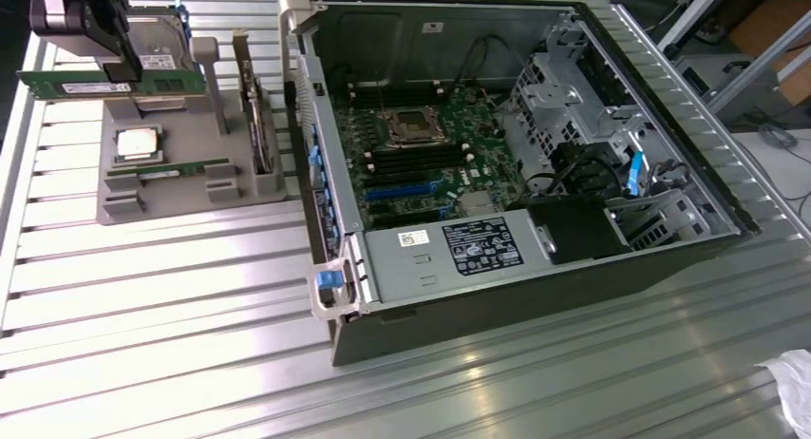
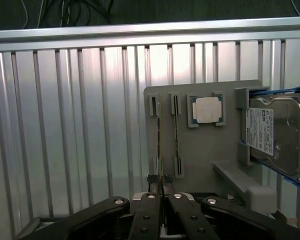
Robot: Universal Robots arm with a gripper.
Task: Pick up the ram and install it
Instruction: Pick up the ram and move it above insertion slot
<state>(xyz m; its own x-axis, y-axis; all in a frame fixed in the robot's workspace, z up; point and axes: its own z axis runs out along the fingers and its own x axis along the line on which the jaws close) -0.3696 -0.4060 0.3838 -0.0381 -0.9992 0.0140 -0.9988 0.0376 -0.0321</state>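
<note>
The ram (image 1: 70,84) is a long green stick with a white label. It hangs level just above the grey holder (image 1: 165,197) at the exterior view's far left. My gripper (image 1: 121,70) is shut on its middle from above. In the wrist view the ram (image 2: 159,145) appears edge-on as a thin dark line running out from between my closed fingertips (image 2: 151,181), over the holder's outer slot (image 2: 154,106). The open computer case (image 1: 659,268) lies to the exterior view's right, with its motherboard (image 1: 393,197) and dark memory slots (image 1: 403,161) exposed.
On the holder sit a square silver processor (image 1: 137,144) and another thin stick in a slot (image 1: 165,170). A silver hard drive (image 2: 277,135) stands at its end, and an expansion card (image 1: 260,116) stands on edge beside the case. The table is ribbed metal (image 1: 165,306).
</note>
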